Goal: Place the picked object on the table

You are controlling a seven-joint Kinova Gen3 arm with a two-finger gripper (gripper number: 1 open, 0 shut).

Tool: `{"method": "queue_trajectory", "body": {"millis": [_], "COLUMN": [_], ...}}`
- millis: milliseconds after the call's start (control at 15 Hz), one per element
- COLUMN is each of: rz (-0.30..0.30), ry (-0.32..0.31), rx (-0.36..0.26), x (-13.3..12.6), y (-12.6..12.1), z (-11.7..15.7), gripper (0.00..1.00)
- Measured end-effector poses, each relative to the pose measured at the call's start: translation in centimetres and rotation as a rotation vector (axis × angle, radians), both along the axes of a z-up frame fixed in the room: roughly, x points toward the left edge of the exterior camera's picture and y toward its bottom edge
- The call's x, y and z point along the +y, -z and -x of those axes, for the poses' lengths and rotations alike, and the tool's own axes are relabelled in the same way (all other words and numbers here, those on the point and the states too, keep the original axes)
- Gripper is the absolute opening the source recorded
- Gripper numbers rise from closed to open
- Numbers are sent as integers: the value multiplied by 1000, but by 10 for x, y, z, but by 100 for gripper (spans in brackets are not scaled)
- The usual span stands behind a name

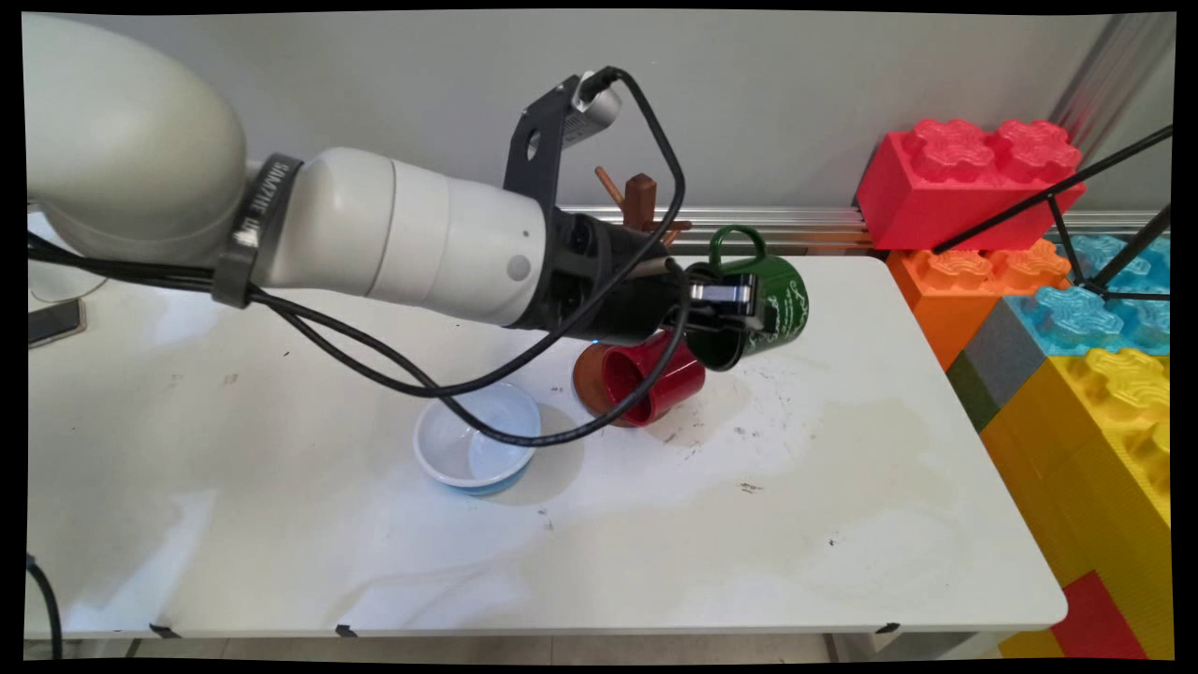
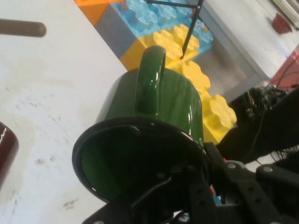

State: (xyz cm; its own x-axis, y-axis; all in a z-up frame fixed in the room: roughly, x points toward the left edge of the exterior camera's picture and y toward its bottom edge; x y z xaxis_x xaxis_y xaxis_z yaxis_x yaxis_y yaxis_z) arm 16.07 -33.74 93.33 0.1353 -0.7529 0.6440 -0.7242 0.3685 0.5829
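My gripper [image 1: 725, 301] is shut on the rim of a green mug [image 1: 760, 301] and holds it in the air on its side, handle up, above the back middle of the table. In the hand view the green mug [image 2: 149, 126] fills the centre, its mouth toward the camera. Just below it a red mug [image 1: 650, 379] lies tilted on a brown round base on the table. A wooden mug tree [image 1: 641, 201] stands behind the gripper, mostly hidden by the arm.
A small white and blue bowl [image 1: 477, 449] sits left of the red mug under a hanging cable. Big toy bricks [image 1: 973, 187] in red, orange, blue and yellow are stacked past the table's right edge. A black tripod leg [image 1: 1076, 187] crosses them.
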Motion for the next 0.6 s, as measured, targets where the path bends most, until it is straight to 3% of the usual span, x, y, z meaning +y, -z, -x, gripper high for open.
{"method": "queue_trajectory", "body": {"millis": [600], "rz": [-6], "ry": [148], "rx": [-108], "x": [14], "y": [-25], "z": [-25], "gripper": [0]}}
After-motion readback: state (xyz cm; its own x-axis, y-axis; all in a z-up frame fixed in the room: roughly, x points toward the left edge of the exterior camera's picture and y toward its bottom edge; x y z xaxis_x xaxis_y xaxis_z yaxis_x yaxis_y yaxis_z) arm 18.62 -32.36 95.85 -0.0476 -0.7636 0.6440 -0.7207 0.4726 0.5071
